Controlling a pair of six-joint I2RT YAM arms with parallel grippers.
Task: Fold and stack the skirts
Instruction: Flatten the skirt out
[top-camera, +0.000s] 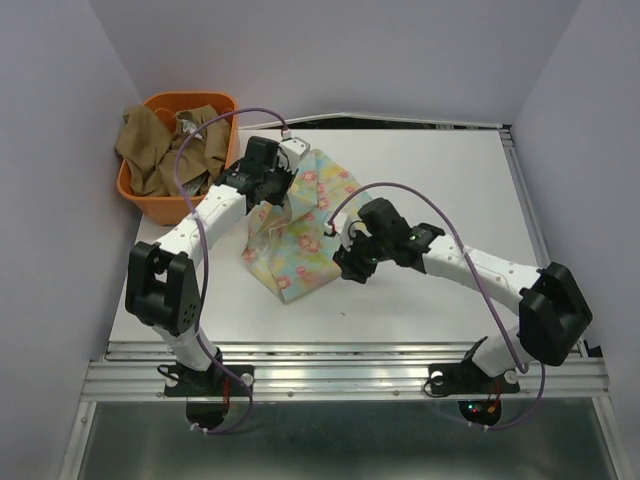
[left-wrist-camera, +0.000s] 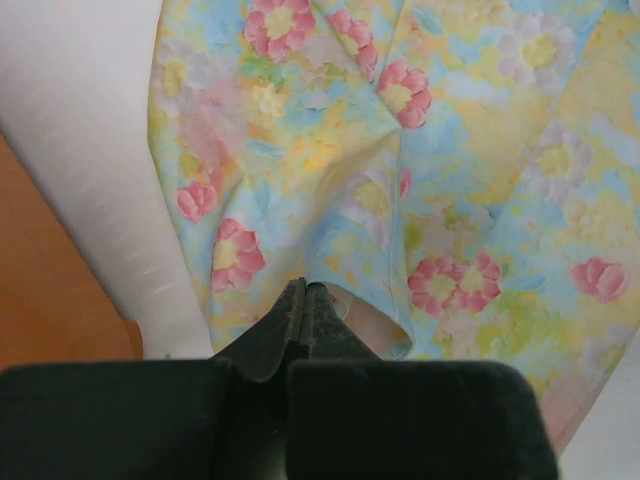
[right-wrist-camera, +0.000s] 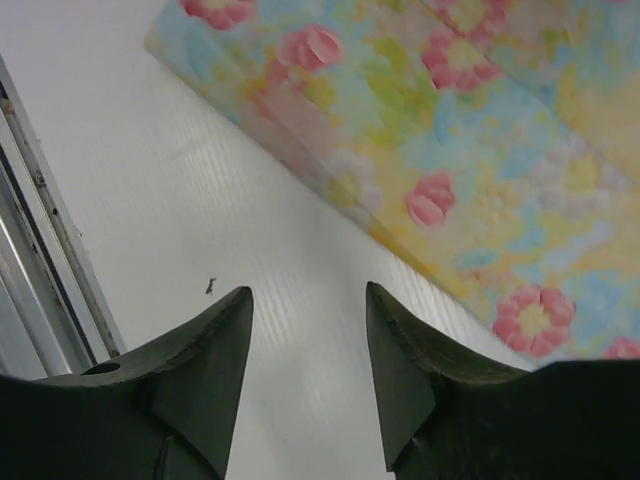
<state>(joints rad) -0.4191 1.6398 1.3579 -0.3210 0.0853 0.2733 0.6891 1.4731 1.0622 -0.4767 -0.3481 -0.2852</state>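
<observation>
Floral skirt (top-camera: 300, 240) lies partly bunched on the white surface (top-camera: 430, 180), just right of the orange basket (top-camera: 150, 205). A tan skirt (top-camera: 150, 145) is heaped in the basket. Seen from above, the left tool (top-camera: 283, 198) grips the floral skirt's basket-side edge and raises it into a peak, probably to carry it over as a fold. The right tool (top-camera: 350, 262) hovers at the skirt's side away from the basket. Pale lilac walls enclose the surface.

Left wrist view: the left tool (left-wrist-camera: 303, 300) is pressed together, pinching a fold of the floral skirt (left-wrist-camera: 450, 180).

Right wrist view: the right tool (right-wrist-camera: 308, 310) is spread and holds nothing. It sits over bare surface (right-wrist-camera: 200, 200) beside the skirt's (right-wrist-camera: 480, 150) straight edge, probably ready to take it. A metal rail (right-wrist-camera: 40, 250) edges the surface.
</observation>
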